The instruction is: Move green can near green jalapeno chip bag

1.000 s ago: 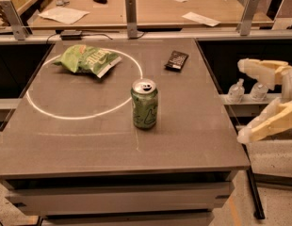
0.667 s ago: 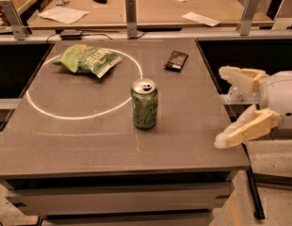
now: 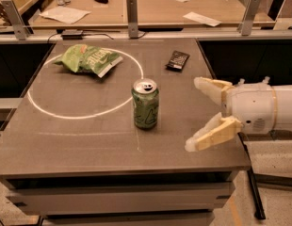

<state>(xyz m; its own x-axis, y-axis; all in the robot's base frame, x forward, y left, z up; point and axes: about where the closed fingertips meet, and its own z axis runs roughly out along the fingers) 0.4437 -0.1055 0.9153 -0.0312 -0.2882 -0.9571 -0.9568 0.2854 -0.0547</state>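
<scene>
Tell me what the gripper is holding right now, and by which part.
Nothing. The gripper is open and empty at the right of the view, clear of the green can, which stands upright on the table.

gripper (image 3: 194, 114) right of can (image 3: 146, 105), bag (image 3: 89, 59) behind, seemingly apart

Warm, dim light from above; counter (image 3: 80, 142) faintly glossy; the tool (image 3: 193, 116) over its right edge glows palest

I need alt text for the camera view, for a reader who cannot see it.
A robot gripper, fingers open, hovers right of a green can standing upright on a grey table, not touching it. A green jalapeno chip bag lies farther back left, a black packet back right.
</scene>
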